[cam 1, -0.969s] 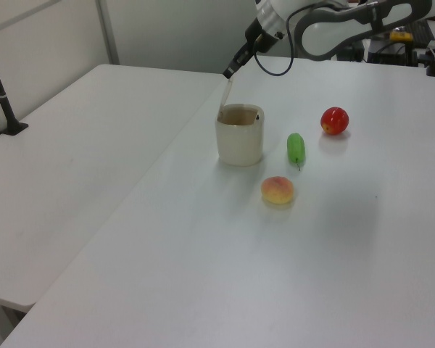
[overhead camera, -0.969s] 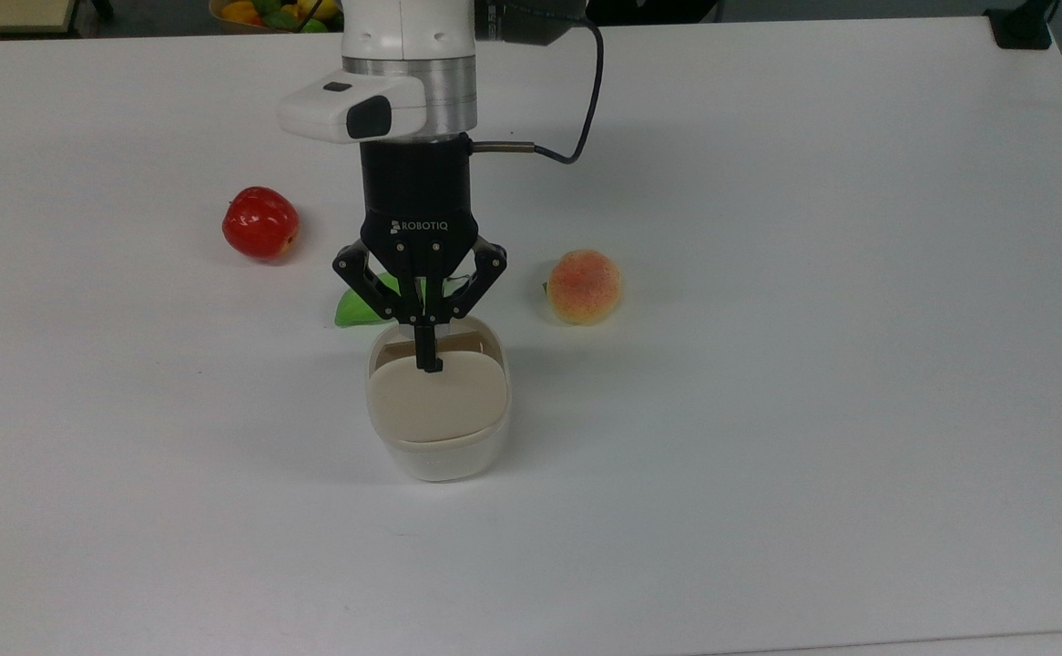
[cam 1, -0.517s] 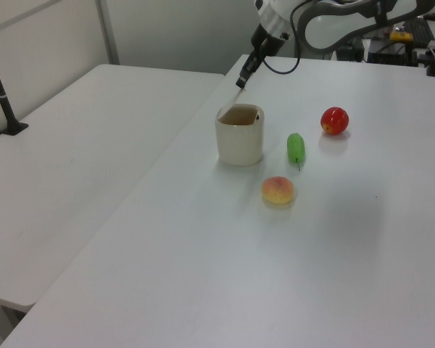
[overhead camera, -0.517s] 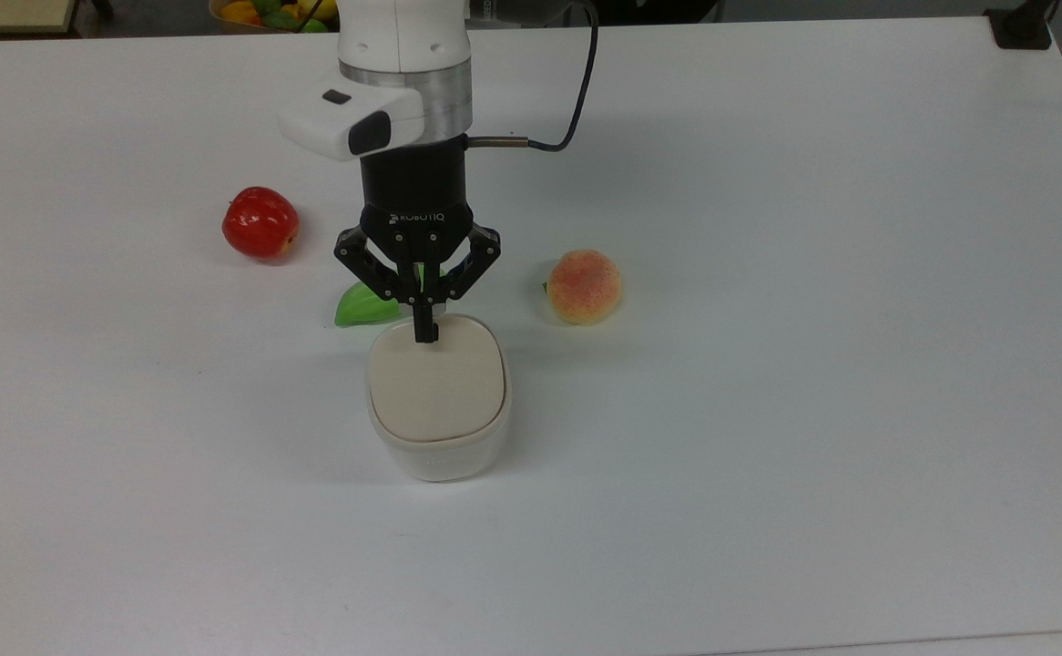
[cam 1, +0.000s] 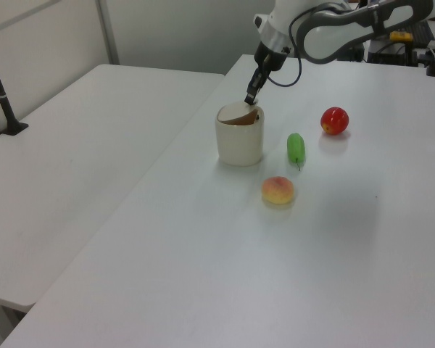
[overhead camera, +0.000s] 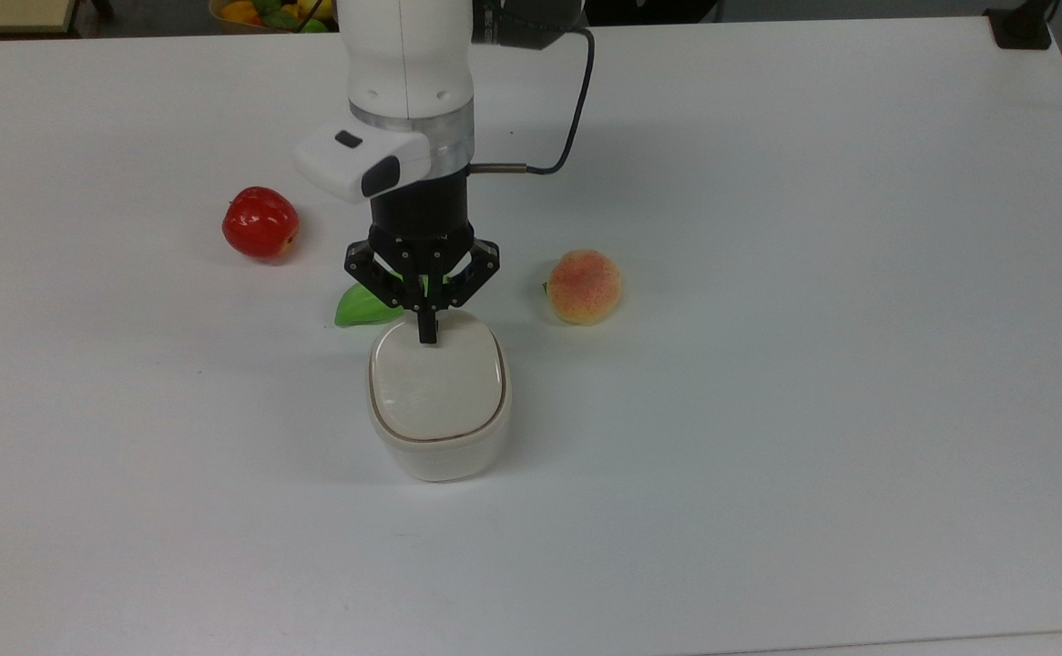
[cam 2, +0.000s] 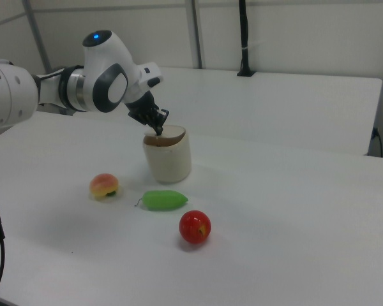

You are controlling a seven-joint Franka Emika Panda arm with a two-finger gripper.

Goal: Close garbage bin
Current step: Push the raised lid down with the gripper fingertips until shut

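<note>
The top view looks down, facing the arm at 12 o'clock; both side views share the table (overhead camera: pixel 768 273).

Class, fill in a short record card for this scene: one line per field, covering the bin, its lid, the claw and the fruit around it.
Bin: cream tub on white table
Lid: beige, nearly flat in top view; slightly raised at one edge in side views
Claw: shut, tip on lid's far edge
Apple: red, at top view's left
Peach, at top view's right
Green fruit, behind bin, partly hidden
</note>
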